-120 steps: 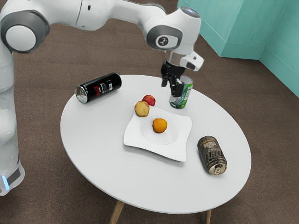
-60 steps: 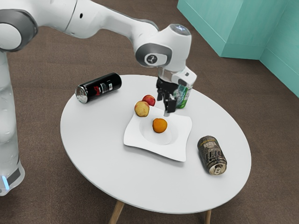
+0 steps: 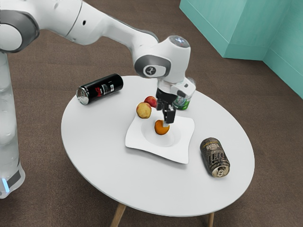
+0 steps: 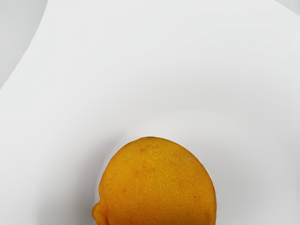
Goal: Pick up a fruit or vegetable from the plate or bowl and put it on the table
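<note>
On a brown floor [image 3: 265, 104], near teal walls [image 3: 251, 28], stands a round white tabletop [image 3: 99, 156] with wooden legs [image 3: 118, 215]. The orange fruit [image 3: 160, 129] is rounded and finely pitted, with darker flecks and a small nub at one end. It sits in the round hollow of a white plate [image 3: 177, 152] with a wavy, four-cornered rim. Down at the fruit, the gripper [image 3: 162, 119] has its fingers spread apart and grips nothing. Beside the plate are a yellowish apple [image 3: 144, 110] and a red one [image 3: 151, 101]. A black can [image 3: 100, 89] and a dark brown can [image 3: 215, 157] lie on their sides; a green can [image 3: 182, 103] stands behind the gripper.
</note>
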Robot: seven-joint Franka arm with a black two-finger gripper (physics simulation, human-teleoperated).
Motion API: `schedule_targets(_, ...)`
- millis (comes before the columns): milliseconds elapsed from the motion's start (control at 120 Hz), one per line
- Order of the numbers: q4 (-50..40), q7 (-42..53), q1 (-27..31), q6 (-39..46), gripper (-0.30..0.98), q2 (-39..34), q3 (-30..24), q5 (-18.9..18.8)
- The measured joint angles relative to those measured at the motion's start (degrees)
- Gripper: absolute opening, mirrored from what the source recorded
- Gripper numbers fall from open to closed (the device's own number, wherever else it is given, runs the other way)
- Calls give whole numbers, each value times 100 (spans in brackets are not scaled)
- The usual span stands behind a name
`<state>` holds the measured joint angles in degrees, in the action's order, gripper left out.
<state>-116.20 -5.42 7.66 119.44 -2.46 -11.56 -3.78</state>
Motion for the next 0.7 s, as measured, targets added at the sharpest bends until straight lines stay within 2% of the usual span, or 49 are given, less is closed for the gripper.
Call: schedule_targets(700, -95, -4, 101, 276, 69, 260, -4, 70)
